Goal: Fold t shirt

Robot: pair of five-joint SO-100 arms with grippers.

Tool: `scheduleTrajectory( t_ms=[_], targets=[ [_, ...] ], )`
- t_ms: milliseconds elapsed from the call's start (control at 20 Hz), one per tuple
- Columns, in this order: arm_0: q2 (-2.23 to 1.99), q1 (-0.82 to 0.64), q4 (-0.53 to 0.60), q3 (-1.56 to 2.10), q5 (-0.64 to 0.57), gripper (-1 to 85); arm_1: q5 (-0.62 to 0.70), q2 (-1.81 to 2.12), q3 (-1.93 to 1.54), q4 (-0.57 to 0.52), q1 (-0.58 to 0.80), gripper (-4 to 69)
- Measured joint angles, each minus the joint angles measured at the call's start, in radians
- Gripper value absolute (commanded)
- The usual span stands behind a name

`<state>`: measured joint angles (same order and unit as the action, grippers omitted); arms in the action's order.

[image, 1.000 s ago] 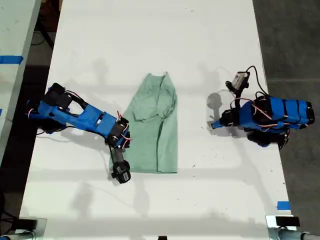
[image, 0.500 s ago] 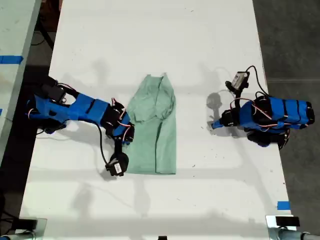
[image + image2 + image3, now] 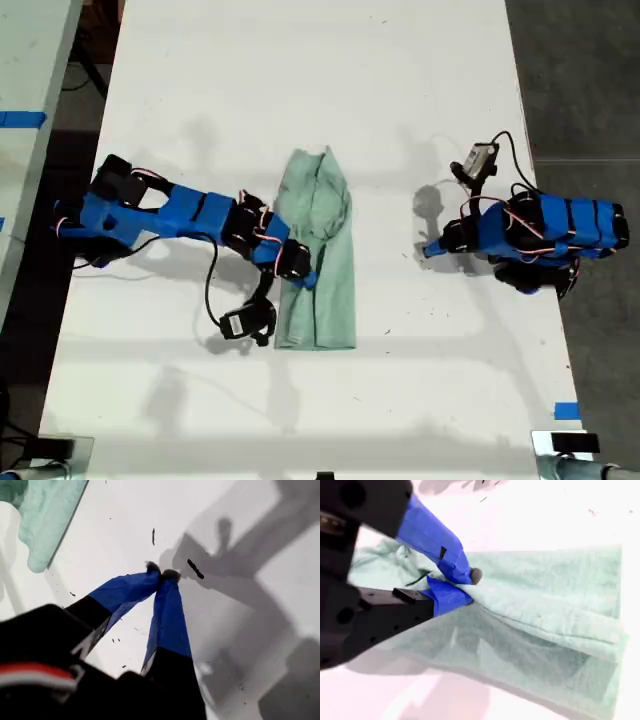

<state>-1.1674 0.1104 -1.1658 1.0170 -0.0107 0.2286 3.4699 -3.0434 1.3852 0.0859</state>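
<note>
The t shirt (image 3: 318, 262), long and narrow down the middle of the white table (image 3: 300, 80), is pinched at one long edge by the second end effector (image 3: 462, 587), its blue tips clamped on a raised ridge of cloth, presumably so that side can be carried over into a fold. The first end effector (image 3: 161, 573) is held off the cloth above bare table, tips together on nothing, evidently parked clear; dark floor is seen past the exterior view's right edge.

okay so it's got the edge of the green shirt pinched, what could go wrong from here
1. My second pincer holds only a thin fold of the wrinkled pale mint-green cloth t shirt; the cloth may slip free mid-fold.
2. The t shirt already lies bunched near the pinch, so dragging it could leave a crooked fold.
3. My first pincer sits shut, away from the cloth, so nothing pins the other side.
</note>
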Motion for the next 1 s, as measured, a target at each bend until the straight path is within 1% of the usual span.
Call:
scheduleTrajectory(
  t_ms=[50, 150, 200, 250, 300, 450, 600, 700, 850, 1000],
  targets=[
    [0.034, -0.006, 0.037, 0.0, -0.012, 0.3, 0.002, 0.0, 0.0, 0.0, 0.0, 1.6],
    [0.094, -0.014, 0.064, 0.0, -0.014, 3.5, 0.003, 0.0, 0.0, 0.0, 0.0, 1.6],
    [0.117, -0.017, 0.069, 0.0, -0.014, 6.2, 0.003, 0.0, 0.0, 0.0, 0.0, 1.6],
    [0.132, -0.017, 0.072, 0.0, -0.014, 12.6, 0.003, 0.0, 0.0, 0.0, 0.0, 1.6],
    [0.137, -0.017, 0.071, 0.0, -0.009, 17.0, 0.003, 0.0, 0.0, 0.0, 0.0, 1.6],
    [0.137, -0.021, 0.046, 0.0, 0.006, 23.3, 0.003, 0.006, 0.0, 0.0, 0.0, 1.6],
    [0.126, -0.037, -0.006, 0.0, 0.006, 21.7, 0.003, 0.009, 0.0, 0.0, 0.0, 1.6],
    [0.066, -0.041, -0.051, 0.002, 0.006, 16.0, 0.003, 0.009, 0.0, 0.0, 0.0, 1.6],
    [-0.101, -0.043, -0.173, 0.037, 0.021, 8.8, 0.003, 0.009, 0.0, 0.0, 0.0, 1.6],
    [-0.281, -0.048, -0.275, 0.132, 0.058, 6.8, 0.003, 0.009, 0.0, 0.0, 0.0, 1.6]
  ],
)
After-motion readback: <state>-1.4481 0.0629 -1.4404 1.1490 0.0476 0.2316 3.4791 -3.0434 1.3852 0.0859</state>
